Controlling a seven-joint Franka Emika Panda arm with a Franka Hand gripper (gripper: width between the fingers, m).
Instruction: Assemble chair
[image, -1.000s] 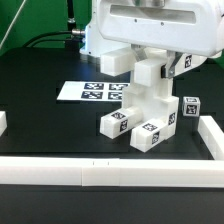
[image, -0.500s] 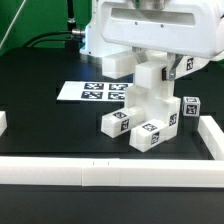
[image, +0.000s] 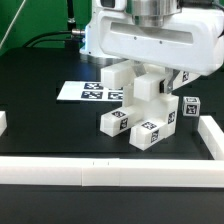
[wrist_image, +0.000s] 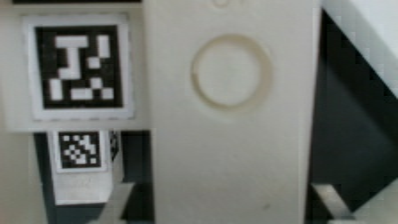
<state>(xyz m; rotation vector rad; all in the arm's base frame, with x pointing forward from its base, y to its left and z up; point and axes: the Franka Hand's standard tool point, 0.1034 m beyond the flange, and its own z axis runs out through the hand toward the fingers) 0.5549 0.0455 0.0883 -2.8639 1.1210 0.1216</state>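
**Seat slab held up under the end effector, leg blocks below**

The end effector (image: 150, 12) sits on top of the seat slab (image: 150, 45). A fingertip shows against the right side of the slab, and it hangs clear of the desk (image: 40, 125) right under the wrist, so I read the end effector as clamped on the slab.

The slab's long axis runs across the exterior view and looks lower toward that view's right. The wrist view is filled by the slab face, with a round recess (wrist_image: 231, 70) and a tag (wrist_image: 80, 62) beside it.

A leg block (image: 118, 122) and a second leg block (image: 148, 133) lie on the desk below the slab, just beside each other. An upright block (image: 190, 108) stands toward the exterior view's right. White pieces (image: 150, 92) sit directly under the slab; I cannot tell if they are attached.

My guess is the next move goes straight down, so the slab-over-blocks line-up decides it.
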